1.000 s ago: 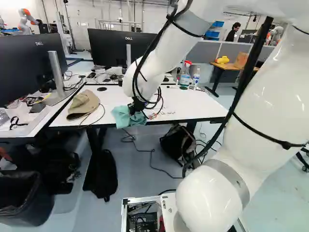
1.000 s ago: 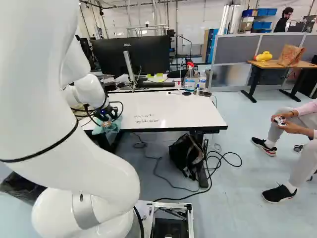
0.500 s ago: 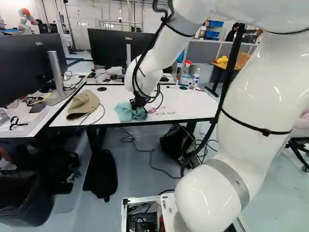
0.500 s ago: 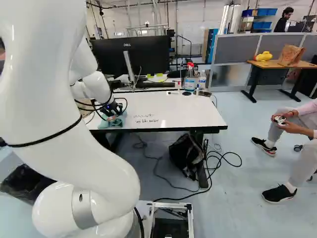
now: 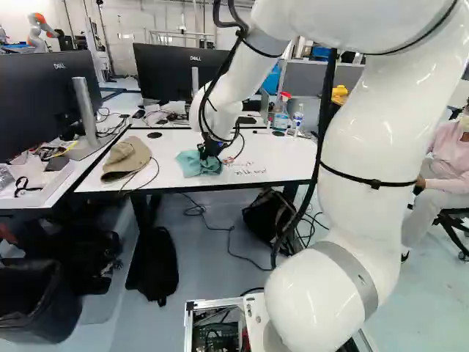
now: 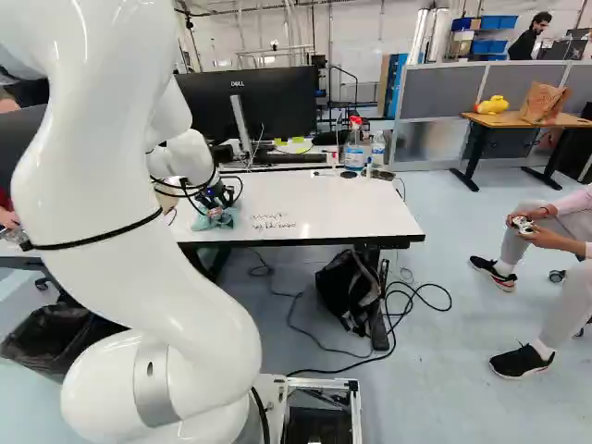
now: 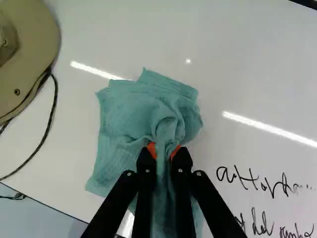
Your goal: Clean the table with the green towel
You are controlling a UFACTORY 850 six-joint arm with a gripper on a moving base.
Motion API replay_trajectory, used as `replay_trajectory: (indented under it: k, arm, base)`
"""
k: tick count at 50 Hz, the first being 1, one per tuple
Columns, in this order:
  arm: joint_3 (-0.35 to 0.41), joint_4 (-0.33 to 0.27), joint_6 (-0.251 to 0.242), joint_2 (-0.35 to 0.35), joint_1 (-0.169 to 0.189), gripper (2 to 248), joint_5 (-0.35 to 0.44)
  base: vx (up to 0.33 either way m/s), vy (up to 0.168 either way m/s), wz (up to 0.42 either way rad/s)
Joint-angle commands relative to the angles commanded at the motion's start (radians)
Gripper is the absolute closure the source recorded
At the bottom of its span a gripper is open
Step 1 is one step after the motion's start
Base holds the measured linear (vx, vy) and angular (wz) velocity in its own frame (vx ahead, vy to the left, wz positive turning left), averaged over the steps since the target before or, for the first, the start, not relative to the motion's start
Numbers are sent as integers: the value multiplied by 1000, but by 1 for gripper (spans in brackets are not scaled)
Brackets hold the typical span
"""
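Note:
My gripper (image 5: 208,152) is low over the white table (image 5: 286,158), near its front edge. In the wrist view the gripper (image 7: 164,151) is shut on the green towel (image 7: 129,116), a fold of it pinched between the orange pads. The rest of the towel lies bunched and spread on the tabletop around and ahead of the fingers. Black handwriting (image 7: 262,183) marks the table beside the towel; the same writing shows in the right base view, right of the gripper.
A tan cap (image 5: 126,158) with a cord lies left of the towel. Spray bottle (image 5: 282,111), small bottle (image 5: 297,117) and monitor (image 5: 165,72) stand behind. A backpack (image 6: 350,289) sits under the table. Another robot (image 5: 40,31) stands far back left. A seated person is at the right.
The arm has swung, bringing the gripper and towel from the table's front edge farther onto the tabletop, slightly right in the right base view. The base has not moved.

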State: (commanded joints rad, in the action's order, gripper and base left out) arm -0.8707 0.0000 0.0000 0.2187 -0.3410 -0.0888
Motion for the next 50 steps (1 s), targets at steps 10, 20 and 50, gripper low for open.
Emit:
replay_trajectory:
  k: [10, 20, 50]
  arm:
    - [-53, 0, 0, 44, -2, 204, 0]
    - [-95, 0, 0, 79, -20, 204, 0]
    - [-30, 0, 0, 25, -88, 204, 0]
  base:
    - [0, 0, 0]
    - [0, 0, 0]
    - [0, 0, 0]
